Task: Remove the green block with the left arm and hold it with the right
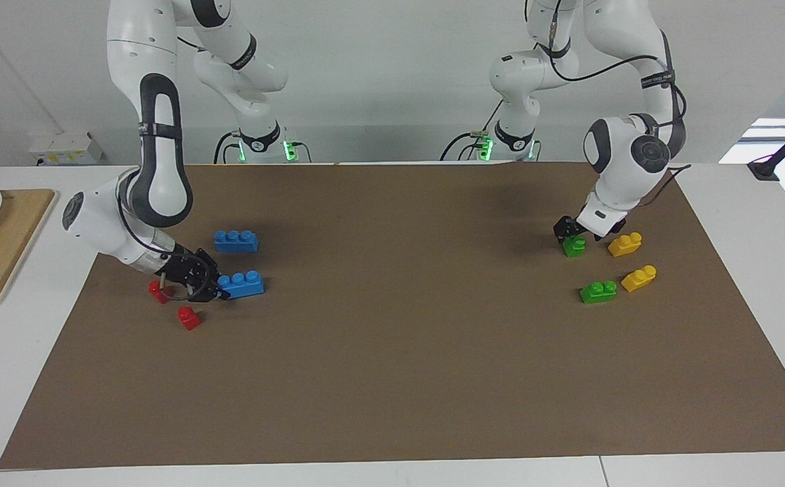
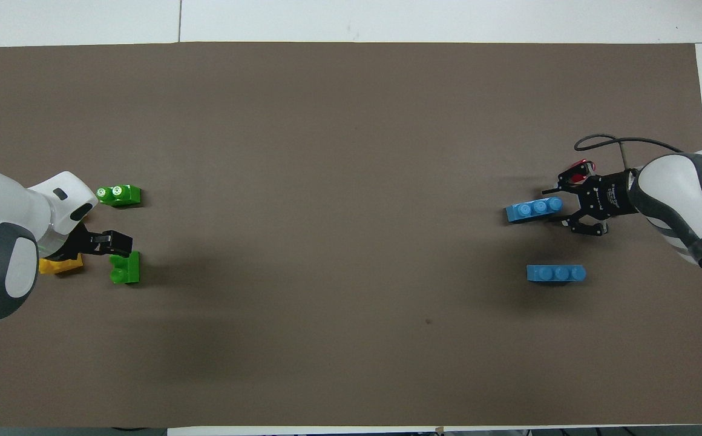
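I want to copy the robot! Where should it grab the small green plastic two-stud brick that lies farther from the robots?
Grip the small green plastic two-stud brick by its two long flat sides, coming straight down from above. It stands studs-up, so its top is bumpy, and a yellow plastic brick sits near one short end. The open left gripper is nearby.
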`<action>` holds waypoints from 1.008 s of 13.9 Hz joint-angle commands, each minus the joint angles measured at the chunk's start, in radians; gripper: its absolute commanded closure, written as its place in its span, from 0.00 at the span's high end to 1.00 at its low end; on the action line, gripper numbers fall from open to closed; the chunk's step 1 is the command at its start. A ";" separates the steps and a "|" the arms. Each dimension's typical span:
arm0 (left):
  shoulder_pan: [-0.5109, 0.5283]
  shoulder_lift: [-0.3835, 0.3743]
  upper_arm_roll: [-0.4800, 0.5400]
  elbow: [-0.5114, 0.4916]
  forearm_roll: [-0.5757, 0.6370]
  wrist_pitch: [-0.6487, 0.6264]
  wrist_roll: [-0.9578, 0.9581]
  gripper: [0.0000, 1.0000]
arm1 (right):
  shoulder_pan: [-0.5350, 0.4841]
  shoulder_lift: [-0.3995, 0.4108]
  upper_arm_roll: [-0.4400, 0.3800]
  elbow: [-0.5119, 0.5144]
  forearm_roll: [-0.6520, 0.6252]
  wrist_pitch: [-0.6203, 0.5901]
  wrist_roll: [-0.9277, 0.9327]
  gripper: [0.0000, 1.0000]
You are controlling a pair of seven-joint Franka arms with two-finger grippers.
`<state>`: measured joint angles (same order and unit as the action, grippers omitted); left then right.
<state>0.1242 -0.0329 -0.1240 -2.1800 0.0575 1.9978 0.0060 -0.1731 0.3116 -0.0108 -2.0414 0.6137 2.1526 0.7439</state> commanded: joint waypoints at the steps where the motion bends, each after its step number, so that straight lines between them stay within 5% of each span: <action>1: -0.001 -0.002 -0.005 0.087 0.013 -0.106 -0.021 1.00 | -0.003 -0.008 0.006 0.023 -0.014 -0.023 0.000 0.80; 7: -0.015 -0.087 -0.003 0.204 0.009 -0.223 -0.026 1.00 | -0.005 -0.084 0.003 0.056 -0.044 -0.123 0.097 0.85; 11: -0.018 -0.018 -0.005 0.405 -0.047 -0.411 -0.029 1.00 | -0.002 -0.137 0.003 0.095 -0.115 -0.193 0.161 0.86; 14: -0.038 0.002 -0.005 0.459 -0.047 -0.442 -0.032 1.00 | 0.001 -0.157 0.006 0.151 -0.169 -0.240 0.161 0.86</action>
<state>0.1070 -0.0803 -0.1332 -1.7914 0.0186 1.5992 -0.0048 -0.1717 0.1703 -0.0097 -1.9282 0.4928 1.9509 0.8800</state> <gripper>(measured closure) 0.000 0.097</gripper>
